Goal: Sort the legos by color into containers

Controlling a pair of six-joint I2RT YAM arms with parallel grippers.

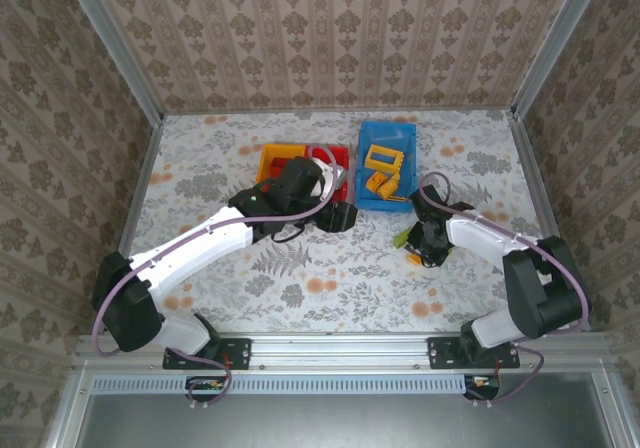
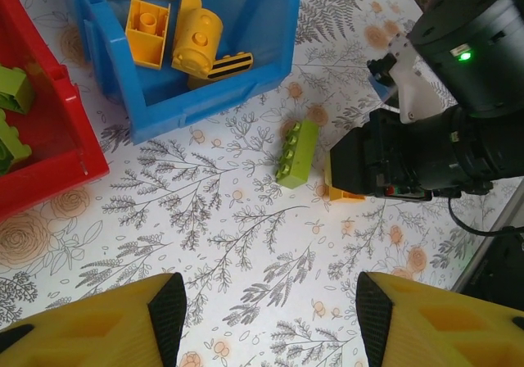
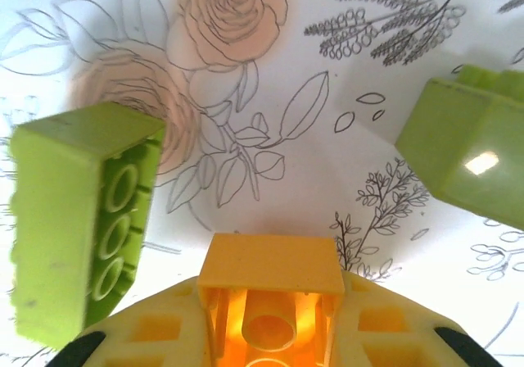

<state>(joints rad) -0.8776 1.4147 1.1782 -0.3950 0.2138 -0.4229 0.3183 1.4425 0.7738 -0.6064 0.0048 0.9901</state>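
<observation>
Bricks are partly sorted. The blue bin (image 1: pixel 388 126) at the back of the bench (image 1: pixel 200 178) holds orange-yellow pieces (image 2: pixel 196 43), among them a hollow square frame (image 1: pixel 382 155). The red bin (image 2: pixel 57 150) holds lime green bricks (image 2: pixel 12 88). The orange-yellow bin (image 1: pixel 270 151) sits just beside the red bin on its left, and the blue bin stands to the right of the red one.

The right claw (image 3: pixel 270 334) is down at the bench in front of the blue bin, clenched on an orange-yellow brick (image 3: pixel 270 273). Its yellow fingers (image 3: pixel 155 334) press against both sides of the brick, whose hollow underside faces the wrist camera. Whether the brick rests on the bench or is lifted I cannot tell. Two loose lime pieces lie on the bench near it. A lime brick (image 3: pixel 78 228) lies on its side with the round tubes of its underside showing, just to the left in the right wrist view. A second lime brick (image 3: pixel 475 162) lies off to the right. Neither touches the held brick.

The left claw (image 2: pixel 270 310) hovers over the flowered bench in front of the red and blue bins. It is released, with its two yellow fingers (image 2: pixel 98 326) spread wide and nothing between them. In the left wrist view the right arm's black body covers most of the orange-yellow brick, with only a corner showing beneath it.
</observation>
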